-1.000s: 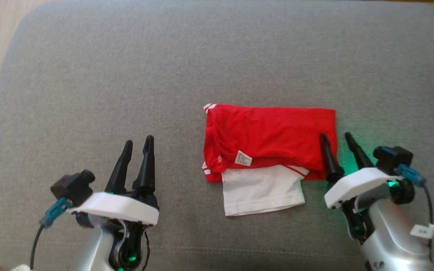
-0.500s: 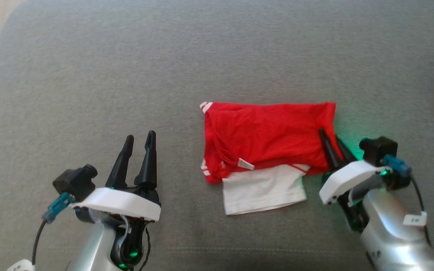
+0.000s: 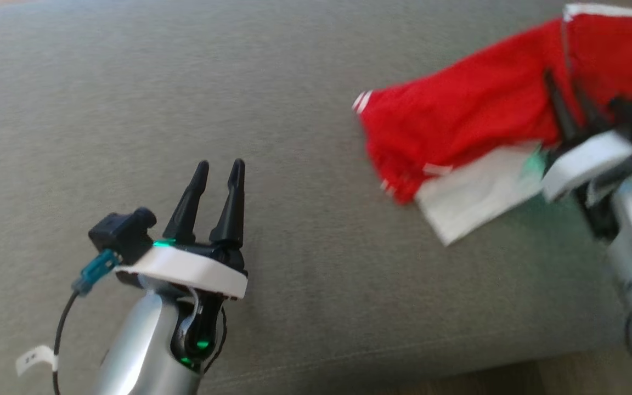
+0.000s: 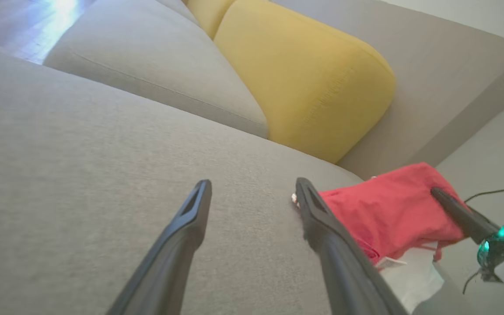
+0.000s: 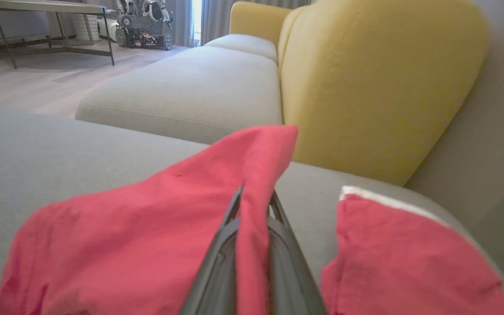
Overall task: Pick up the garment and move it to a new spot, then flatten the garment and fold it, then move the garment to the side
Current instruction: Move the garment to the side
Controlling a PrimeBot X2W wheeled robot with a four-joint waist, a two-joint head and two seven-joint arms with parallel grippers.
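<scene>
In the head view the left claw [image 3: 220, 164] hovers over the bare grey sofa seat [image 3: 294, 109] with its fingers wide apart and nothing between them. The folded red garment [image 3: 458, 120] lies well off to that claw's right. The right claw [image 3: 560, 93] is blurred here, its dark fingers set into the garment's right end, with the white part [image 3: 475, 192] hanging out just beside its wrist. Another red cloth [image 3: 618, 49] sits just beyond that claw's tips. In the left wrist view the left claw [image 4: 253, 183] points across the empty seat towards a yellow cushion [image 4: 313, 78]. The garment [image 4: 387, 210] is past its right finger, with one finger of the other claw resting on the far end. In the right wrist view the right claw [image 5: 254, 197] is closed on a ridge of the garment [image 5: 147, 227]. The cloth rises to a peak above the tips and spreads down to the claw's left, while the other red cloth [image 5: 400, 253] lies close on the claw's right. Since the garment looks already folded, this is most likely the last step, moving it to the side. The next move calls for laying it down flat beside that other cloth rather than on top of it, and opening the claw only once the fold rests on the seat, so the layers do not slide apart.
</scene>
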